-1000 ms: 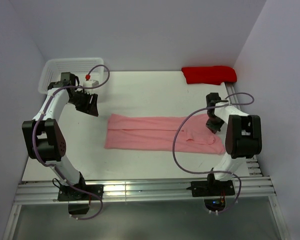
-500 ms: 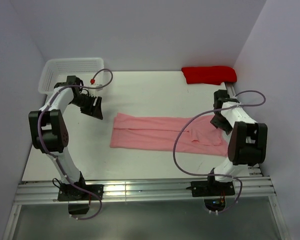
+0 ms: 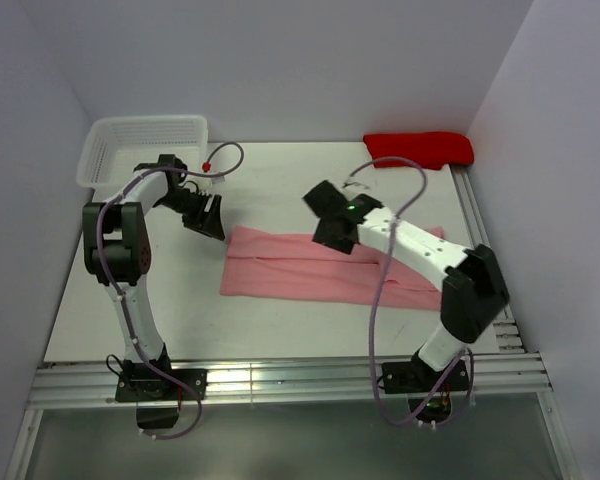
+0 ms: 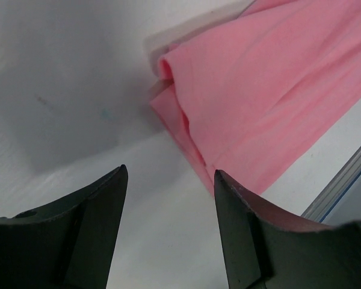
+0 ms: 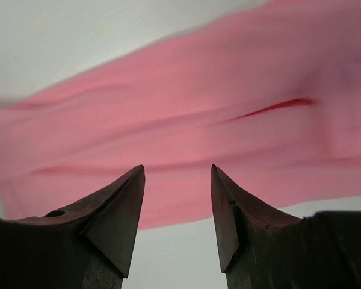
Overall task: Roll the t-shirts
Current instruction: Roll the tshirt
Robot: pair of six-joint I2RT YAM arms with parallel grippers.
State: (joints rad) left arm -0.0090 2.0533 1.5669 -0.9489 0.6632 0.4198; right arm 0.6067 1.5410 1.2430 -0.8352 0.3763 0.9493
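Our pink t-shirt (image 3: pixel 310 270) lies folded in a strip mid-table, nine to three o'clock. The left gripper (image 3: pixel 212 218) at its nine o'clock end and the right gripper (image 3: pixel 323 215) over its middle gape empty; rolling, we judge, awaits pinching an end.

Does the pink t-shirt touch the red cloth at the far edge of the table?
Apart. The top view shows bare white table between the pink t-shirt and the red cloth.

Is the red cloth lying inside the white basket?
No, the red cloth lies at the far right of the top view, well apart from the white basket at the far left.
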